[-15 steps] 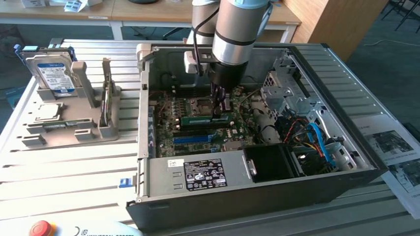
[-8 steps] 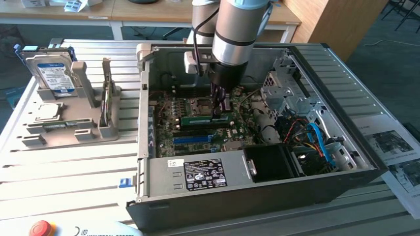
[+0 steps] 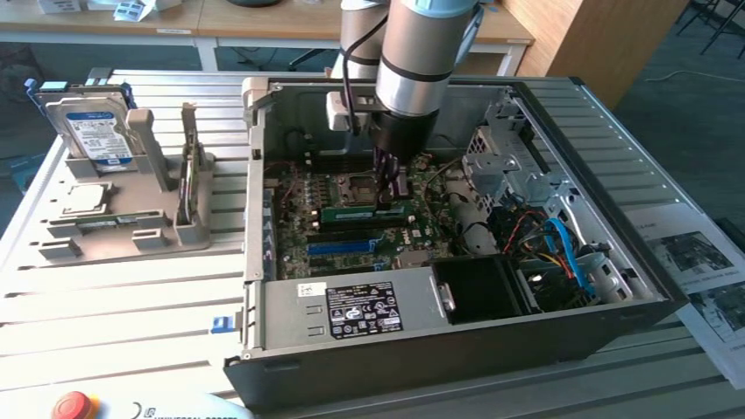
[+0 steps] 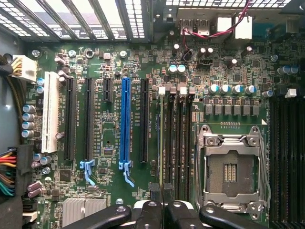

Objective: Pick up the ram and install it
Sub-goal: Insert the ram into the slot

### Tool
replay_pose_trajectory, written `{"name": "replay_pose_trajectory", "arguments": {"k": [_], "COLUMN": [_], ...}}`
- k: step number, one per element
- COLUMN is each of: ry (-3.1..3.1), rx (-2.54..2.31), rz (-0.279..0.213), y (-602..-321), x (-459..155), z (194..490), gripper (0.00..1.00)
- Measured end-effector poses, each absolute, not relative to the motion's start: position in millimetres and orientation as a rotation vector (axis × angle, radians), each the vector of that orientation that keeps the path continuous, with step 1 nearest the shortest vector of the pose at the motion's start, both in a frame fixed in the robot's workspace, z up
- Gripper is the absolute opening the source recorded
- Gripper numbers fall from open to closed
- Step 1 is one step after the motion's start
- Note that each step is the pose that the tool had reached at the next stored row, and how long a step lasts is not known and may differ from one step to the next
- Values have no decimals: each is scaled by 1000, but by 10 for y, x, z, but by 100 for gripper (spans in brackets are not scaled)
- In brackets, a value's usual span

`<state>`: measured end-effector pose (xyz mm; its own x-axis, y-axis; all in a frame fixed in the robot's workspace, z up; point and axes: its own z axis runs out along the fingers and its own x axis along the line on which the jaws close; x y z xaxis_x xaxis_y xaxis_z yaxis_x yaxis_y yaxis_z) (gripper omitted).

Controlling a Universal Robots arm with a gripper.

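Observation:
The ram (image 3: 355,212) is a thin green stick standing on edge in a memory slot beside the empty CPU socket (image 3: 355,185), inside the open computer case (image 3: 466,349). In the wrist view the ram (image 4: 161,138) shows edge-on as a pale thin line along the leftmost memory slot. My gripper (image 3: 388,188) reaches straight down from the arm onto the stick's upper edge. Its dark fingertips (image 4: 155,187) stand close together on either side of that line, so the gripper (image 4: 162,190) is shut on the ram.
A grey holder (image 3: 117,231) at the exterior view's left carries a silver hard drive (image 3: 93,127) and a square CPU chip (image 3: 84,199). The power supply (image 3: 349,310), drive cage (image 3: 507,157) and blue cables (image 3: 564,244) crowd the case. A red button (image 3: 72,406) sits at the near corner.

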<state>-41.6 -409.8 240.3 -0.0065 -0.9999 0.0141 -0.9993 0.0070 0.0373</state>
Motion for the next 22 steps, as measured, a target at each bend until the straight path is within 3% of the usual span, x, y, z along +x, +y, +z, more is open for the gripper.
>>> {"name": "replay_pose_trajectory", "arguments": {"k": [22], "ry": [-2208], "rx": [2183], "rz": [-26], "y": [-4097], "x": [-425], "z": [2352], "gripper": [11]}}
